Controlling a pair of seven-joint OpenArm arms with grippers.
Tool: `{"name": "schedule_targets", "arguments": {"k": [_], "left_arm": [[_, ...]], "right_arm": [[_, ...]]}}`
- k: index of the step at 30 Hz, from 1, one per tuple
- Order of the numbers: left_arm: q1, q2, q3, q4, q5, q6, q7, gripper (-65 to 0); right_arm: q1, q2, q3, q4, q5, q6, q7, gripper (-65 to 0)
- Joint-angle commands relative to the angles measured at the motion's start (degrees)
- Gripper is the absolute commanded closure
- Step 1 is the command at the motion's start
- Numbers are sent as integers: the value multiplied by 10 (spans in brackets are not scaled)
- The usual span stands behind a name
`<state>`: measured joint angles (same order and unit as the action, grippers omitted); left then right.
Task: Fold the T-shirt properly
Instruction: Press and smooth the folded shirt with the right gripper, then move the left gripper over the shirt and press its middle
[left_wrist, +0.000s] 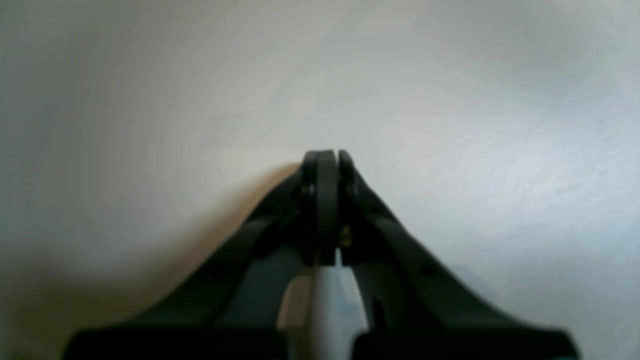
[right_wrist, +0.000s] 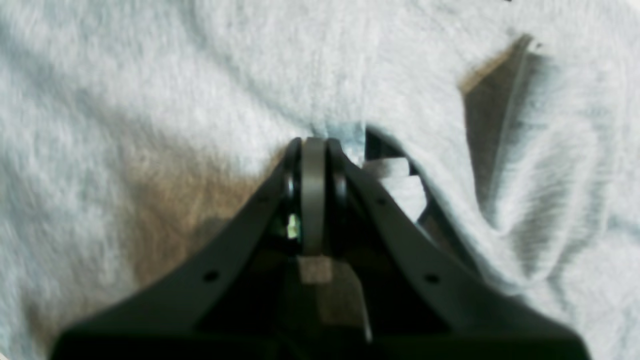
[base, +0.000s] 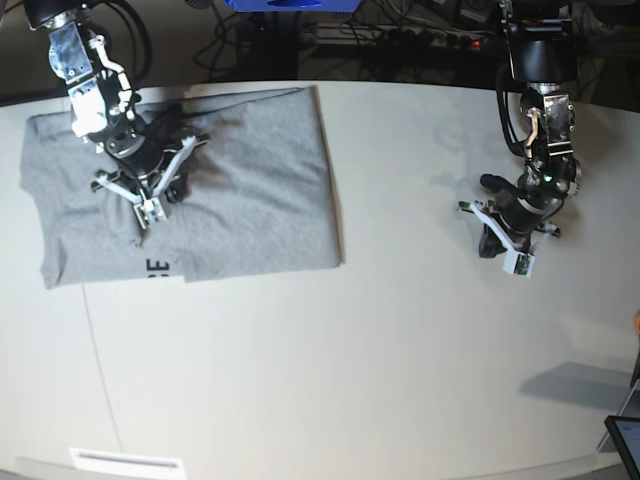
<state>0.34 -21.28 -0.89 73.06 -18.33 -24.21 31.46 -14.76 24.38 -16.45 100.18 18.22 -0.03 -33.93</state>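
Note:
The heather-grey T-shirt lies partly folded at the table's far left, with a bit of black lettering showing at its near edge. My right gripper is raised above the shirt. In the right wrist view that gripper is shut, tips over the T-shirt, with a raised fold just right of it. No cloth shows between the fingers. My left gripper rests low over bare table at the right. It is shut with nothing in it.
The white table runs wide between the two arms. Cables and a blue object lie beyond the far edge. A dark device corner sits at the near right.

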Motion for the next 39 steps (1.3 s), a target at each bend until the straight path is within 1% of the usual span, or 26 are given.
{"name": "schedule_targets", "arguments": {"k": [1,4,6,10,11,14,17,19,20,21,22,23,24,26,28,30,32,34,36,39], "left_arm": [[34,7,17,-30,68,-11,172,0],[31,9,18,-29,68,-12,164,0],[36,10,20,-11,67,-12,131,0],[60,12,20,59,62,-16,91,0],[65,17,20,82,62,-27,81,0],[75,36,11,153,62,-81,69,0],[77,57,12,213,62,-106,47,-2],[77,73,12,248,62,-126,31,-3],[77,81,12,265,62,-140,24,-7],[74,91,12,282,62,-154,21,-24],[71,101,12,298,62,-158,22,-44],[70,109,12,311,62,-158,22,-59],[69,116,12,327,62,-158,22,-72],[59,120,15,358,62,-158,26,-104],[54,124,21,372,55,-158,37,-153],[47,129,36,371,14,-158,40,-205],[41,129,60,370,-41,-158,40,-235],[40,129,77,370,-87,-158,40,-239],[28,129,113,368,-113,-158,41,-239],[17,128,170,348,-100,-158,41,-239]], "right_arm": [[0,5,0,17,-4,-5,-15,-9],[-2,5,0,71,-4,-6,-40,-10],[-1,4,1,109,-4,-7,-54,-13],[20,7,6,137,-4,-9,-59,-12],[22,6,17,137,-4,-9,-60,-12],[21,1,62,136,-3,-9,-60,-16],[21,-14,106,129,-3,-9,-64,-22],[20,-17,132,128,-3,-6,-87,-70],[20,-17,141,128,-3,-5,-102,-115],[20,-17,146,128,-3,-5,-110,-164],[20,-17,149,129,-3,-5,-114,-205],[20,-15,151,129,-3,-5,-114,-236],[16,-13,160,129,-3,-5,-114,-250],[9,-17,175,129,-3,-5,-114,-250],[8,-17,181,129,-3,-5,-113,-250],[7,-17,181,129,-3,-5,-113,-250],[2,-17,182,129,-3,-5,-111,-250],[0,-17,182,129,-3,-5,-102,-250],[0,-17,182,129,-3,-5,-90,-250],[-3,-17,182,128,-3,-5,-85,-250]]}}
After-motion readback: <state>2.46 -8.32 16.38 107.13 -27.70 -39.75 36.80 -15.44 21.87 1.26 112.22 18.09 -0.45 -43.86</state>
